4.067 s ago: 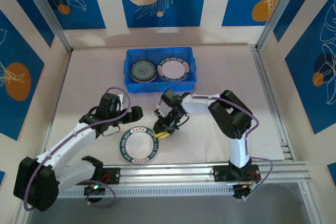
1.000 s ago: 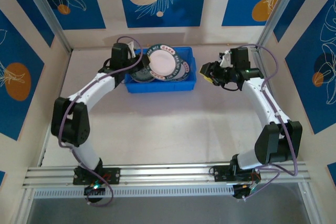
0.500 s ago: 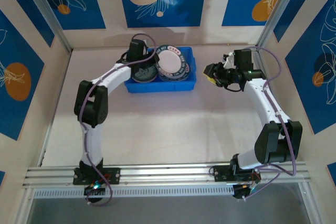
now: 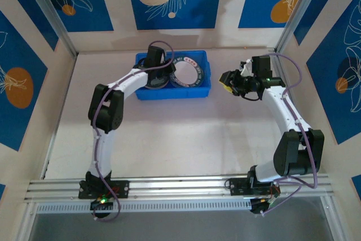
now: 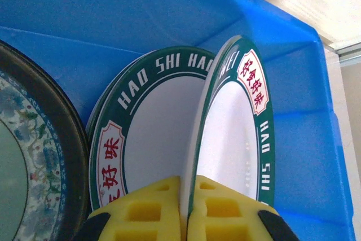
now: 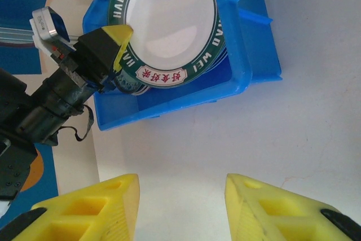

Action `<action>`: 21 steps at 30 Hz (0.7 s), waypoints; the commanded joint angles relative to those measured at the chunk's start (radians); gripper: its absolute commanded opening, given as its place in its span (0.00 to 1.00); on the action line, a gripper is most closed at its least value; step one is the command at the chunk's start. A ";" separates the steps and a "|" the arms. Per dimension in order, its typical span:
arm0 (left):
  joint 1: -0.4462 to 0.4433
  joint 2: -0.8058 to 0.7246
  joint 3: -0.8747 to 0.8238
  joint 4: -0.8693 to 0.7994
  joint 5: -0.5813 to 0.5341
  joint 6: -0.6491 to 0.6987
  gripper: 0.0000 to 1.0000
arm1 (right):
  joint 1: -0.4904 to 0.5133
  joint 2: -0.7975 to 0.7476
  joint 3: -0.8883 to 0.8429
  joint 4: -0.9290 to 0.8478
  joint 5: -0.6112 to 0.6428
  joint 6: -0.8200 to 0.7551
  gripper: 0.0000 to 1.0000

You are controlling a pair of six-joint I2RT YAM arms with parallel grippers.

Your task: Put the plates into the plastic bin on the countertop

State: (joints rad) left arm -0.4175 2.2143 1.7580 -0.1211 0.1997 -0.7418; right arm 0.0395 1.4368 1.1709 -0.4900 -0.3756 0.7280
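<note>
Blue bin (image 5: 113, 9), green-rimmed white plate (image 5: 237, 139)

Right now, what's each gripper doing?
Left gripper: shut on a plate.
Right gripper: open, holding nothing.

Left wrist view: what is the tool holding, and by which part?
The left tool pinches a green-rimmed white plate by its rim, over the blue bin. The right tool is open and empty.

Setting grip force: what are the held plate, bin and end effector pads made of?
Held plate: glossy, thin, printed rim; melamine or glazed ceramic, can't tell. Bin: smooth moulded blue plastic. Pads: matte yellow, hollow cells; foam or soft rubber.
</note>
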 commanded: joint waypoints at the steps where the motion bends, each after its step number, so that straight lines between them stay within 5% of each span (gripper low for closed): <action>1: -0.009 0.012 0.047 0.007 -0.005 -0.020 0.00 | -0.007 -0.002 -0.020 0.016 -0.038 0.006 0.45; 8: -0.014 0.059 0.115 -0.076 -0.014 -0.013 0.00 | -0.006 0.012 -0.035 0.022 -0.041 0.001 0.45; 13: -0.017 0.096 0.185 -0.156 -0.037 0.007 0.32 | -0.002 0.023 -0.042 0.022 -0.032 -0.008 0.45; 21: -0.021 0.126 0.253 -0.256 -0.086 0.054 0.45 | 0.002 0.029 -0.069 0.041 -0.014 -0.008 0.45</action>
State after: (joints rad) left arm -0.4244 2.3222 1.9621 -0.3161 0.1471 -0.7200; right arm 0.0387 1.4540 1.1229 -0.4561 -0.3912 0.7273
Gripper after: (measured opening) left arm 0.444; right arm 0.447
